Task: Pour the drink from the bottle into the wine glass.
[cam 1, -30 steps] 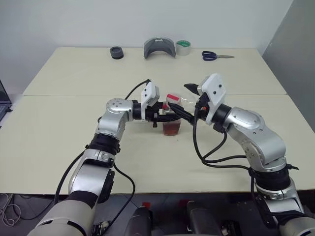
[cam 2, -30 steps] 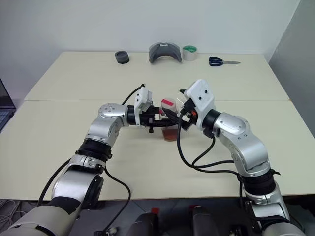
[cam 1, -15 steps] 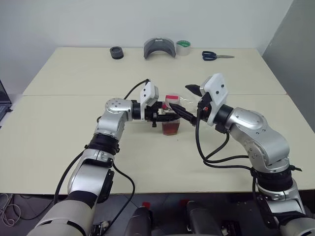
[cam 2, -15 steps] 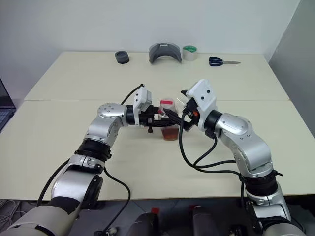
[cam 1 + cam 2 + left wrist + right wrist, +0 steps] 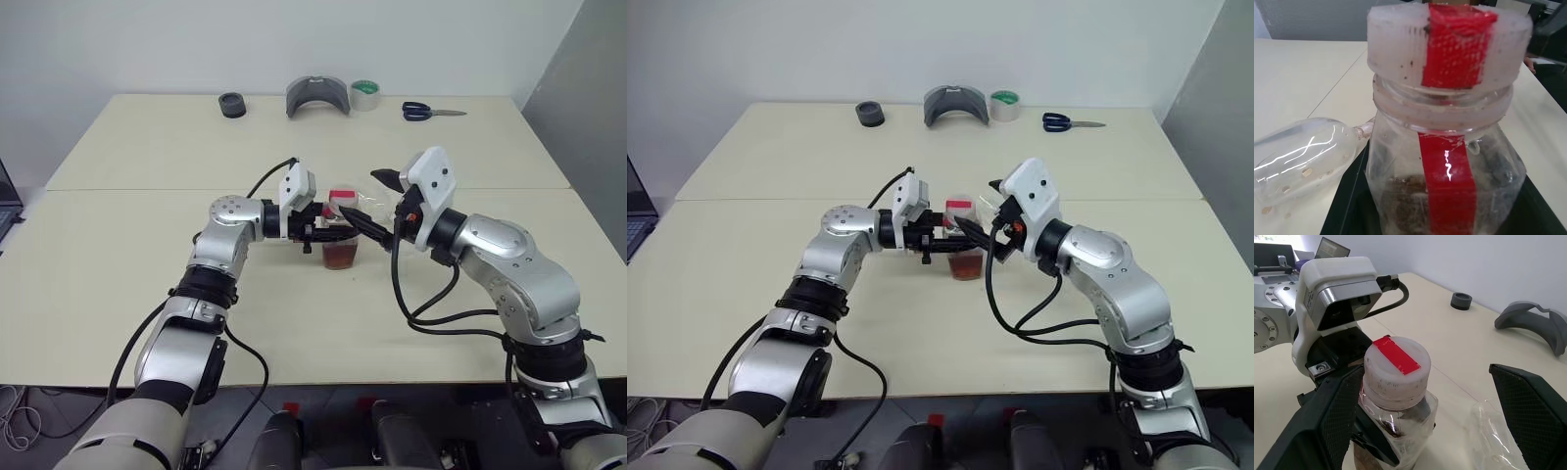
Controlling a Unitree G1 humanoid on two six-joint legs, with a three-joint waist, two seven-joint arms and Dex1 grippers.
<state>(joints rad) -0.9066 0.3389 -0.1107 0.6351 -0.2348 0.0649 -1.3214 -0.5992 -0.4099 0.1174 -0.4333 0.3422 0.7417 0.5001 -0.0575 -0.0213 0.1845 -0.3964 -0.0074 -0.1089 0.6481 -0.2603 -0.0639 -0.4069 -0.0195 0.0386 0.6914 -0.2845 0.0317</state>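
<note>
The bottle (image 5: 341,243) stands upright at the table's middle, its white cap with a red strip (image 5: 1397,363) on top. The reddish-brown drink (image 5: 341,258) fills its lower part. My left gripper (image 5: 329,228) reaches in from the left and is shut on the bottle's body, black fingers (image 5: 1347,215) on either side of it. My right gripper (image 5: 373,204) comes from the right and stands open, its fingers (image 5: 1327,421) spread wide around the cap without touching it. The wine glass (image 5: 1298,156) lies on its side on the table just behind the bottle.
Along the table's far edge sit a black round piece (image 5: 231,104), a grey curved part (image 5: 317,95), a green tape roll (image 5: 364,94) and blue-handled scissors (image 5: 431,111). A laptop corner (image 5: 5,201) shows at the far left.
</note>
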